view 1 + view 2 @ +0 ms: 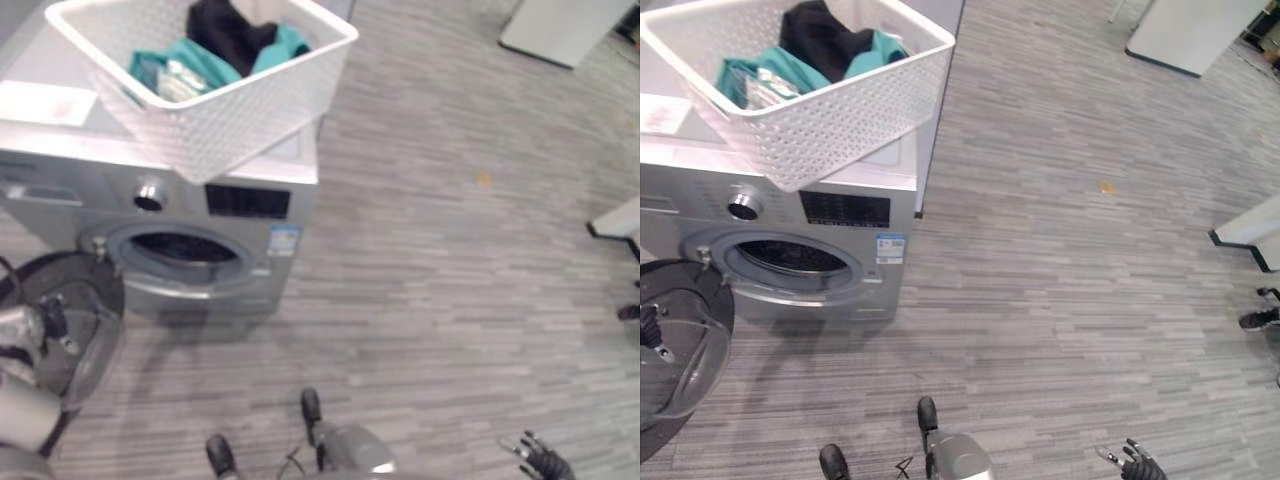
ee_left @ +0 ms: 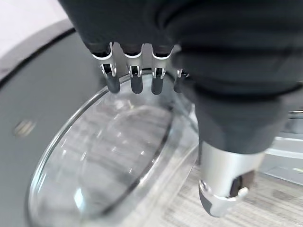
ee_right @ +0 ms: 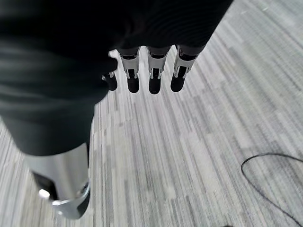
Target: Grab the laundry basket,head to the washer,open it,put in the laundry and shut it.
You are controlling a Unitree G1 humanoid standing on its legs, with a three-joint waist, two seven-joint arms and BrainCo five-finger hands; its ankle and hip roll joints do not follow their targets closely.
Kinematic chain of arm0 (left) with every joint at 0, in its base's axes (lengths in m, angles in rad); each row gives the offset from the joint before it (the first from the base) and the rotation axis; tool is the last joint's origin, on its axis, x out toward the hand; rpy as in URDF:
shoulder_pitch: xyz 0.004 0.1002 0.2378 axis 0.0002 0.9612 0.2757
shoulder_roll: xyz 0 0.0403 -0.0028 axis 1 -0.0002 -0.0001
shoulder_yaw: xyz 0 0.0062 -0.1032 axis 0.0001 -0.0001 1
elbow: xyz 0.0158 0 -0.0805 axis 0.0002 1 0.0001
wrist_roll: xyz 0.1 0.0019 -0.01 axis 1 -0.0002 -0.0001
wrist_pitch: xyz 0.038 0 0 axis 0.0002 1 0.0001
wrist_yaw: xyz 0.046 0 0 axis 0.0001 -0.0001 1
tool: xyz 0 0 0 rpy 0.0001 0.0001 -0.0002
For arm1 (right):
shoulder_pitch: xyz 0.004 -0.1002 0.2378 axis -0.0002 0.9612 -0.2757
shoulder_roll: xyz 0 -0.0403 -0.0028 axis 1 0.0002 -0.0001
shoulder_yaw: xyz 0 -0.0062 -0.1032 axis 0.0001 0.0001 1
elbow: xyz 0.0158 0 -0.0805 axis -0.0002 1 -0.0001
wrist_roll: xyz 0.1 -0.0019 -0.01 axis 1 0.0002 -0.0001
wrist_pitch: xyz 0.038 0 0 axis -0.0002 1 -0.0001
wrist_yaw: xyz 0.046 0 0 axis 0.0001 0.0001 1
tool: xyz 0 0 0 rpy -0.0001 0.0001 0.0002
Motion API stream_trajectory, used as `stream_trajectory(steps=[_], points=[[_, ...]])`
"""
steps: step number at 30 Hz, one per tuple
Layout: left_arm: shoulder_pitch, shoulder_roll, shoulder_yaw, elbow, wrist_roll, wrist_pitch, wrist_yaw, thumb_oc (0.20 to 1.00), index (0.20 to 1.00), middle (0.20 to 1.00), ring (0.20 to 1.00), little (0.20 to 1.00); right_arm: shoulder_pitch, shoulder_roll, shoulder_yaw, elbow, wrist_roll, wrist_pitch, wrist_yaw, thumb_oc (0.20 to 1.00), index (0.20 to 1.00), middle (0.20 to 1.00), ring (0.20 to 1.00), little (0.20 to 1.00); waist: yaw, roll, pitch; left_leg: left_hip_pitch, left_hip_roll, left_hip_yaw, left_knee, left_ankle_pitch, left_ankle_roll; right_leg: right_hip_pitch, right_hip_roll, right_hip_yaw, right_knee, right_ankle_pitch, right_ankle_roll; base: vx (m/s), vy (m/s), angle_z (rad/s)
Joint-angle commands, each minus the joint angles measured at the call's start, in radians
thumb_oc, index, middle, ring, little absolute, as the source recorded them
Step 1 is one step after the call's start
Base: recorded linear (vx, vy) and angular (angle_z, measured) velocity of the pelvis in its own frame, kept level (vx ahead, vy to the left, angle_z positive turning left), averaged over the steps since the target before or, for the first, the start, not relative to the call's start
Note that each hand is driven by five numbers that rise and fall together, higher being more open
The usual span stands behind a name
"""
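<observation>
The laundry basket point(image 1: 800, 95) sits on top of the washer point(image 1: 770, 215), at about eleven o'clock in the head views, one corner jutting past the washer's front edge above the control panel. It is white, with perforated walls and a plain rim. Inside lie a black garment point(image 1: 820, 40) and teal clothes point(image 1: 770, 78), heaped loosely and reaching roughly to the rim.

The washer is silver-grey, with a round knob point(image 1: 743, 207) and a dark display on its front. Its round opening is uncovered and dark inside. The door point(image 1: 680, 340) hangs swung wide open at about eight o'clock, a dark ring around a clear bulging glass bowl.

The left hand point(image 2: 142, 75) hovers just over the door's glass, its fingers straight and side by side, pointing at the bowl's rim, thumb apart from them; they clasp nothing. Whether the tips touch the glass cannot be told.

The right hand point(image 3: 147, 71) hangs low at about five o'clock, well apart from the washer, over the grey striped floor point(image 1: 1090, 260). Its fingers are straight and relaxed, holding nothing.

A white panel point(image 1: 1200, 35) stands at one o'clock.
</observation>
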Motion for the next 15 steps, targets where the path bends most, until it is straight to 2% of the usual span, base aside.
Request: stream_trajectory(steps=[1,6,15], points=[[-0.014,0.086,0.046,0.012,0.033,0.034,0.063,1.000,1.000,1.000,1.000,1.000,-0.038,0.009,-0.036,-0.009,-0.044,-0.023,-0.003,1.000,1.000,1.000,1.000,1.000,0.051,0.023,0.026,0.083,-0.004,0.002,0.018,-0.127,0.026,-0.004,-0.061,-0.015,0.023,-0.022,0.133,0.03,0.014,0.23],[0.034,0.038,0.100,-0.028,-0.002,0.031,0.116,1.000,1.000,1.000,1.000,1.000,-0.047,0.029,0.007,-0.060,-0.071,-0.029,-0.001,1.000,1.000,1.000,1.000,1.000,0.073,0.044,0.006,0.087,-0.012,-0.010,0.018,-0.127,0.027,0.016,-0.074,-0.034,0.024,-0.031,0.133,0.03,0.030,0.17],[0.115,-0.018,0.161,-0.056,-0.023,0.025,0.157,1.000,1.000,1.000,1.000,1.000,-0.055,0.039,0.023,-0.055,-0.094,-0.028,-0.003,1.000,1.000,1.000,1.000,1.000,0.089,0.072,-0.016,0.099,-0.020,-0.016,0.018,-0.130,0.030,0.037,-0.082,-0.042,0.025,-0.039,0.129,0.01,0.015,0.08]])
